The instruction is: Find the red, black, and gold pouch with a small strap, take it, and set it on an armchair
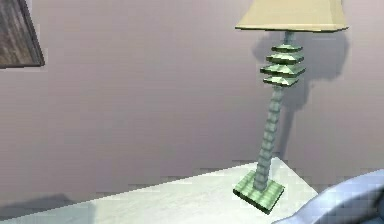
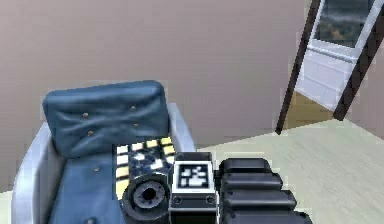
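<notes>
Armchair (image 2: 105, 120) one, floor lamp (image 1: 270, 125) one, door (image 2: 335, 62) one

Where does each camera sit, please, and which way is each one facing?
Forward view: on the robot, looking ahead and slightly down at a floor lamp by the wall; no robot body in frame.
Arm side view: on the body, looking out sideways at a blue armchair; the arm and end effector rise from the bottom edge.
Shared: likely the armchair, at the forward view's lower right corner.
</notes>
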{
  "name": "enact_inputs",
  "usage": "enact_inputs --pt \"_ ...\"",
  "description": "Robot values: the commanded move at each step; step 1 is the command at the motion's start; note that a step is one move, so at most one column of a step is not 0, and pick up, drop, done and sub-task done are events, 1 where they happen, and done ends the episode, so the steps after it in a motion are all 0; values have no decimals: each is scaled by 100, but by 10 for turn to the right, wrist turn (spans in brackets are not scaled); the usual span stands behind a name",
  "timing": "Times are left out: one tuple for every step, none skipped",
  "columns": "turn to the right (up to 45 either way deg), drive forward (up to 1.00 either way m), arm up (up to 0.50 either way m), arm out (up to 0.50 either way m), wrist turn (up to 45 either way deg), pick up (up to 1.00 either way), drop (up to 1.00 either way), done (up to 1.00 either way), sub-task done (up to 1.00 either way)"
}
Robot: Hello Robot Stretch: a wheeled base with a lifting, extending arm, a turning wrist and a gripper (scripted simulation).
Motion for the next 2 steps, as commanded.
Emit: enact_inputs --pt "0 0 0 48 0 0 0 0 0" --pt "0 0 0 0 390 0 0 0 0"
